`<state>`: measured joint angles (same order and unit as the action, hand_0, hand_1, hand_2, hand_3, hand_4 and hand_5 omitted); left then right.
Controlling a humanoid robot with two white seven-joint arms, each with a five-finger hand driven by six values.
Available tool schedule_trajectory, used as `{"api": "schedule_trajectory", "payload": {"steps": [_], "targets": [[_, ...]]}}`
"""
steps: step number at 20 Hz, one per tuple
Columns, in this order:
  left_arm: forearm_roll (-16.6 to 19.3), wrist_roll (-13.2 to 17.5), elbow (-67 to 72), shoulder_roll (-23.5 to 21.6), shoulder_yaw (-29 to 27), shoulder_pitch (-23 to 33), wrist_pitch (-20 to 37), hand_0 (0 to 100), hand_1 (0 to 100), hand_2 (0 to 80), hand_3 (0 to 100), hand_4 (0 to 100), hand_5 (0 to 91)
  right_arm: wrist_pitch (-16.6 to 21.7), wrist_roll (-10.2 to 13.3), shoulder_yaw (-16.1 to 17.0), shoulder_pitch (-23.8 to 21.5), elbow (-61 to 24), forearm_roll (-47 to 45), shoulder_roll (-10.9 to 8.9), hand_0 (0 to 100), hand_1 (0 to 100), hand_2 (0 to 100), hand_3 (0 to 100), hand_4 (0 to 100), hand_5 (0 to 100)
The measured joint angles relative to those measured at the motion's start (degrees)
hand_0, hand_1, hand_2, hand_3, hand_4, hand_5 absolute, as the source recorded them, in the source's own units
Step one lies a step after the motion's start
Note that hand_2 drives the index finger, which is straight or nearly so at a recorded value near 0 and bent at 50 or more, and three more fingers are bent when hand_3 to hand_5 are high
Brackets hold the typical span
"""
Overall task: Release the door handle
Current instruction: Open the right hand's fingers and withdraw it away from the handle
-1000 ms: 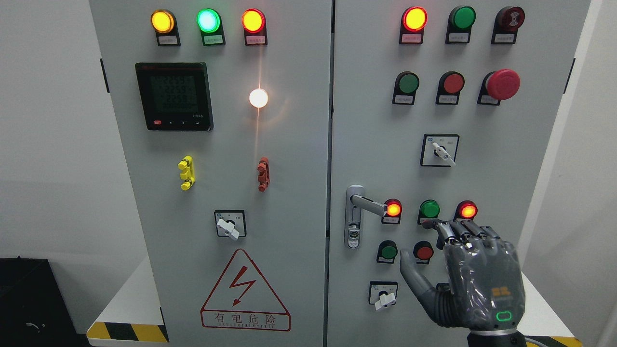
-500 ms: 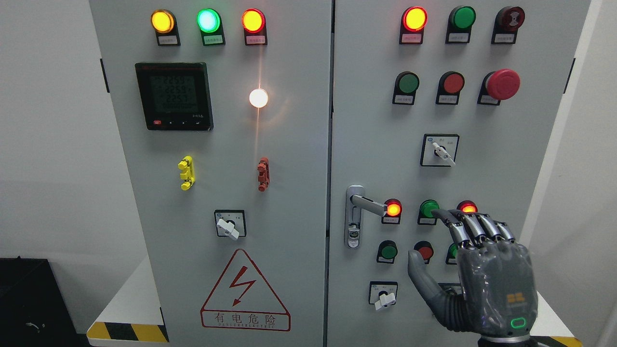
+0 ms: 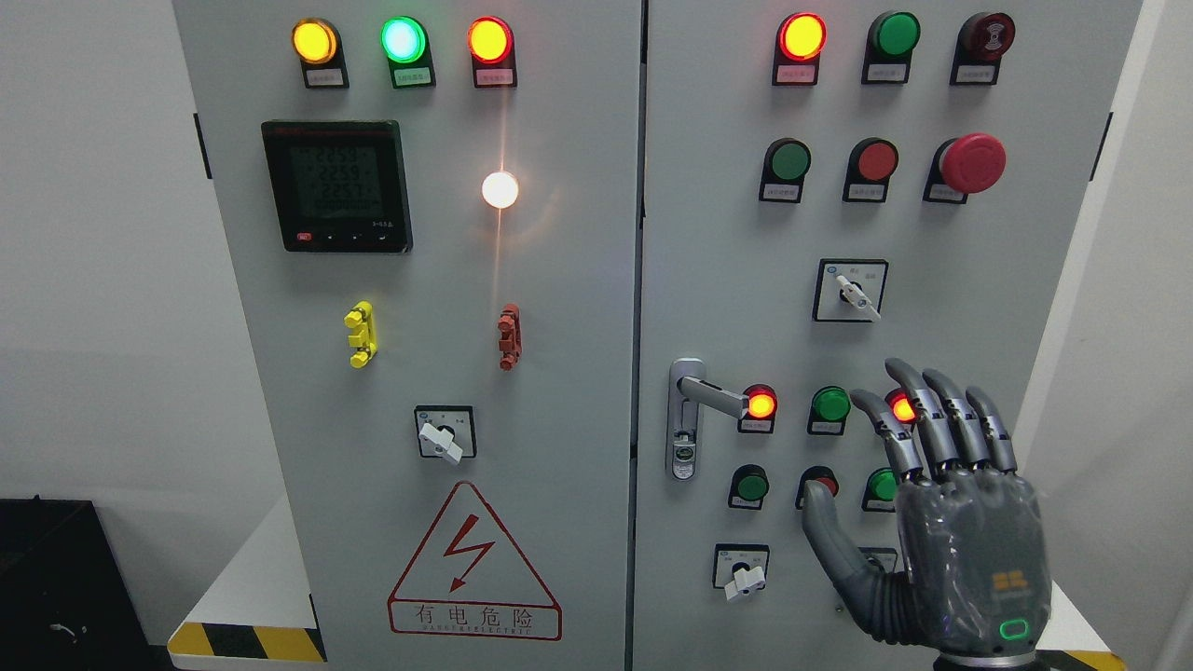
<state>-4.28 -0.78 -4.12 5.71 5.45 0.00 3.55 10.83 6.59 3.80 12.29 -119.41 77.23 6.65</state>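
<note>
Right hand [image 3: 951,531] has drifted rightward and up from its earlier spot, fingers [image 3: 941,419] now uncurled and spread wide, holding nothing, partly covering a lit red lamp [image 3: 900,407], well apart from the door handle [image 3: 710,396] on the right door's left edge.

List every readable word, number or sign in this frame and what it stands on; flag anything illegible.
"有电危险": under the lightning bolt of the red warning triangle on the left door.
"2259", "2259", "2257", roughly: lit rows on the digital meter; digits are faint.
Orange logo, no legible letters: back of the right hand.
Too small to read: the line beneath the warning text, the tags under the lamps and buttons, the selector switch plates.
</note>
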Motion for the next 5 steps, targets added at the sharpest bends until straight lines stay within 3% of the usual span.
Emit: {"api": "schedule_trajectory", "payload": {"steps": [5], "targets": [[-0.01,0.00,0.00,0.00,0.00,0.00,0.00,12,56,0.0,0,0,0.0,0.03,0.16,-0.01,-0.39,-0.04,-0.10,0.07,53,22,16,11,10,0]]}}
